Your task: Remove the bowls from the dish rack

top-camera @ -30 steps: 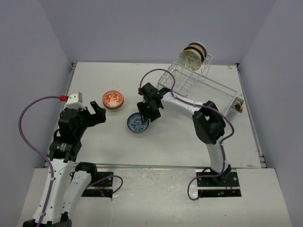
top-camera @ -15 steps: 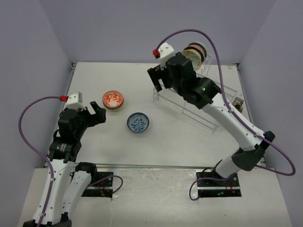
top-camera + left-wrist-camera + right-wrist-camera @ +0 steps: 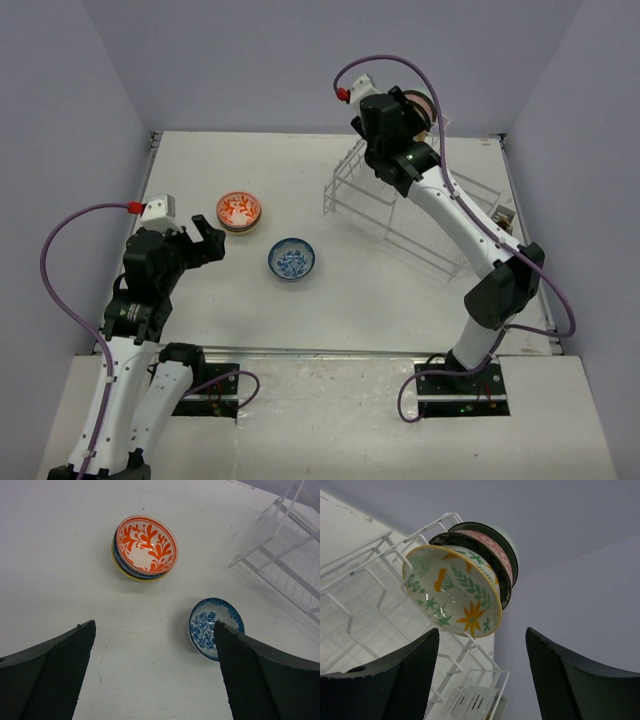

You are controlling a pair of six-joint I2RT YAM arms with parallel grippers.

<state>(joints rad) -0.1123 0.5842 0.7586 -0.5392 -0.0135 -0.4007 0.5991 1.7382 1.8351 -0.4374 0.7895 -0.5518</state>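
Observation:
Three bowls stand on edge in the raised slots of the white wire dish rack (image 3: 400, 205): a cream one with a yellow flower (image 3: 452, 590) in front, a dark-rimmed pink one (image 3: 496, 556), and a pale green one (image 3: 509, 539) behind. My right gripper (image 3: 482, 632) is open and empty just in front of the cream bowl, not touching it. In the top view it (image 3: 405, 118) hides most of these bowls. A blue-patterned bowl (image 3: 292, 259) and a red-orange floral bowl (image 3: 239, 211), stacked on others, sit on the table. My left gripper (image 3: 205, 243) is open and empty, near them.
The rack's long lower section (image 3: 440, 235) runs toward the right, with a small white utensil holder (image 3: 497, 228) at its end. The left wrist view shows the orange stack (image 3: 146, 545), the blue bowl (image 3: 210, 627) and the rack's corner (image 3: 285, 565). Grey walls enclose the table.
My right arm has left the blue bowl on the table and swung up and back to the bowls in the rack. The left arm has not moved.

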